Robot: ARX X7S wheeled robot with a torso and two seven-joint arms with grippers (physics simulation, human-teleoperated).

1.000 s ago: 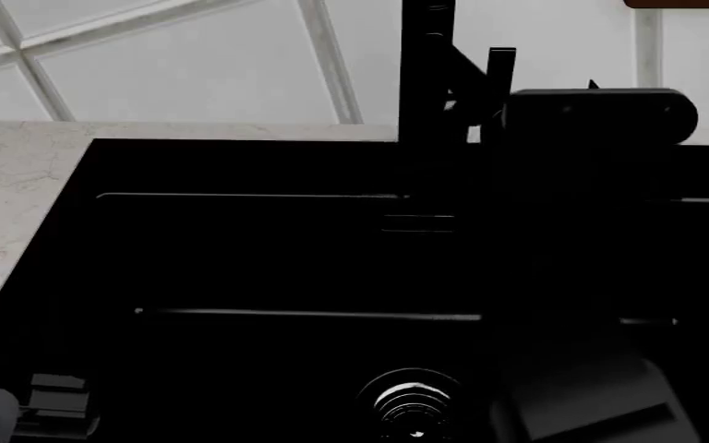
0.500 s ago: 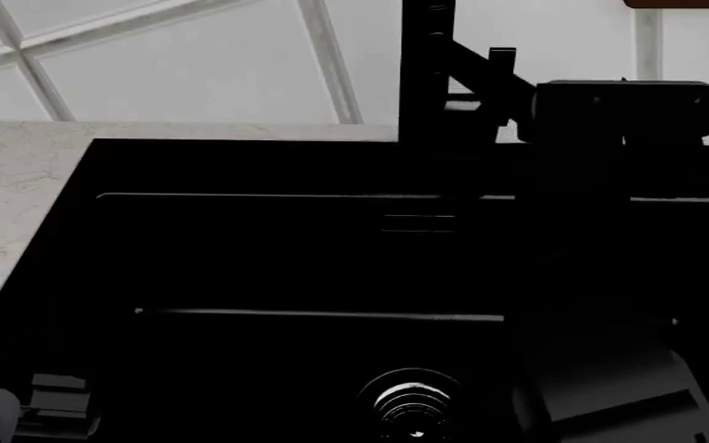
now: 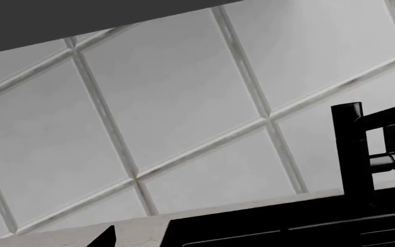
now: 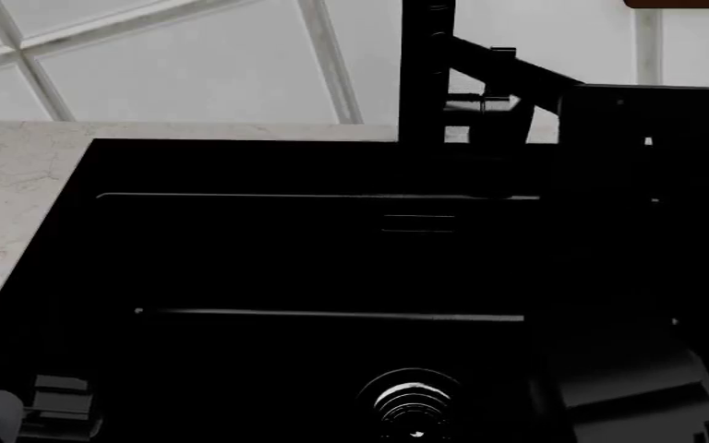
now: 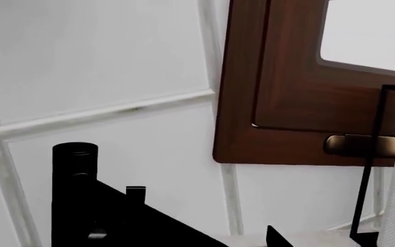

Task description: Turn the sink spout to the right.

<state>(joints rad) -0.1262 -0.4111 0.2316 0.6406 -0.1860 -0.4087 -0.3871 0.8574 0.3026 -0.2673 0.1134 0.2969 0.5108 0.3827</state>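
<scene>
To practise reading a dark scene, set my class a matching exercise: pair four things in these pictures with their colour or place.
Things:
1. sink spout
2. drain
3. countertop
4. window frame

Descriptions:
A. brown wood, on the tiled wall
B. matte black, upright behind the basin
C. pale speckled stone, left of the sink in the head view
D. silvery rings in the basin floor

Pairs: 1-B, 2-D, 3-C, 4-A

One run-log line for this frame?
step: turning sink spout right | right gripper at spout arm, grip unclear | left gripper idle by sink
</scene>
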